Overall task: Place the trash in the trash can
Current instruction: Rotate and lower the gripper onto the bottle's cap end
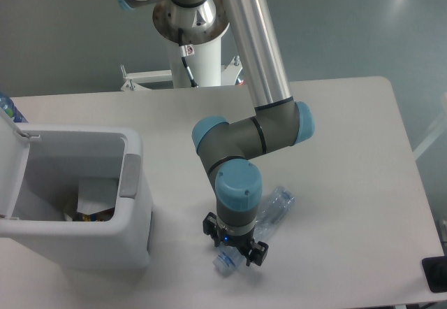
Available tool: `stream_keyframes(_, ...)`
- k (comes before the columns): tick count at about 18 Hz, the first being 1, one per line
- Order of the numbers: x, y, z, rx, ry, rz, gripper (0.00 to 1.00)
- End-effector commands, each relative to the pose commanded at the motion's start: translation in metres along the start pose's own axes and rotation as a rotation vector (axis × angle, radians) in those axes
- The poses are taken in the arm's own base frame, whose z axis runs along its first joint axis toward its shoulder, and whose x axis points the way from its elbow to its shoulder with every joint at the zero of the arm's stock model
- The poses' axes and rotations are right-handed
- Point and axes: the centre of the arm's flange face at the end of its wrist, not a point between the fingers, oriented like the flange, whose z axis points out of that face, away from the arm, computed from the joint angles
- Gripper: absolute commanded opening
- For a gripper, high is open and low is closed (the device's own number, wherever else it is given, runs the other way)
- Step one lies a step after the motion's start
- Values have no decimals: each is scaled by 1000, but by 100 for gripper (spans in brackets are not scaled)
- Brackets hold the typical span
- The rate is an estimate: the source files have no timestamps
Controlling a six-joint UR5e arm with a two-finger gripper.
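Note:
The trash, a clear plastic bottle (278, 205), lies slanted on the white table right of the trash can. Its cap end (225, 262) pokes out below my wrist. My gripper (234, 242) points straight down over the bottle's cap end, open, with one finger on each side of it. The wrist hides the bottle's label. The trash can (84, 135) is a big white bin at the left with a grey tab (130, 176) on its rim and its lid (10, 162) swung up. Paper and other scraps lie inside. No flat packaging piece shows on the table.
The arm's white pedestal (192, 50) stands behind the table's far edge. A blue-capped bottle (10, 108) peeks in at the far left edge. A black object (434, 274) sits at the table's front right corner. The table's front edge runs just below the gripper.

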Motion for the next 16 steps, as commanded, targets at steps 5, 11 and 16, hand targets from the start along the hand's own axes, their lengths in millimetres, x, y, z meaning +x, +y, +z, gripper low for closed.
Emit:
stream_keyframes(5, 1, 1, 0, -1, 1, 0, 65)
stream_keyframes(11, 2, 2, 1, -3, 4, -2, 55)
stream_keyframes(16, 2, 1, -2, 1, 1, -2, 54)
